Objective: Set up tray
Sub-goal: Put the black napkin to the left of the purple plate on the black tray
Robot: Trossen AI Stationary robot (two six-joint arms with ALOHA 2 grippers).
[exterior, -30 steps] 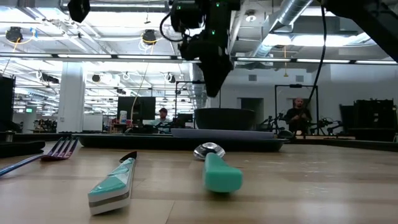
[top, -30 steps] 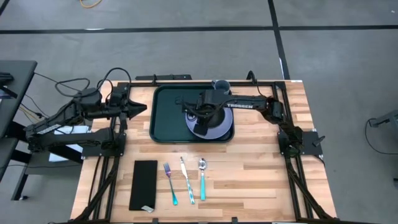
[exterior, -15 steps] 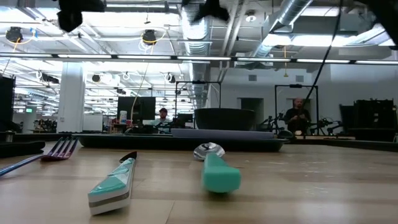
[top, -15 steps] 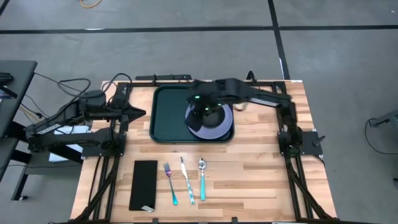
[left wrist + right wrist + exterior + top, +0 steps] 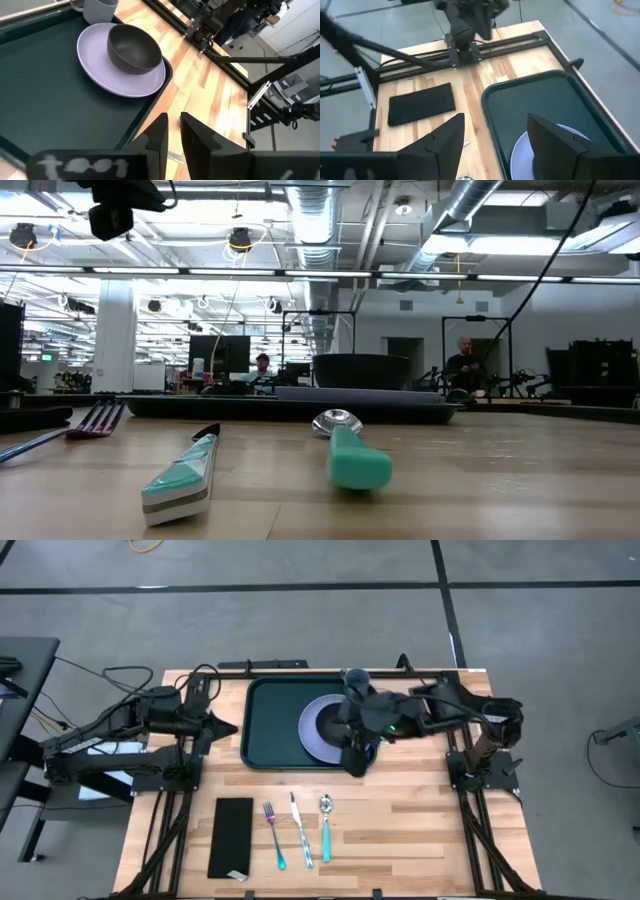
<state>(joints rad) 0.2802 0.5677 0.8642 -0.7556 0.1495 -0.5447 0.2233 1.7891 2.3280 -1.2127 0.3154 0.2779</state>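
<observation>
Green tray (image 5: 268, 730): lying at the table's far middle, carrying a lavender plate (image 5: 318, 730).
Right gripper (image 5: 357, 758): hovering over the tray's near-right corner.
Low view, spoon (image 5: 345, 442): probably next; approach squarely.
Left gripper (image 5: 172, 131): fingers nearly together, waiting beside the tray.
Right wrist view: fingers (image 5: 451, 135) spread wide, holding nothing.

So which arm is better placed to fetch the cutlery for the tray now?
Probably the right: its gripper hangs open by the tray edge nearest the spoon. The left gripper waits beyond the tray's other side.
</observation>
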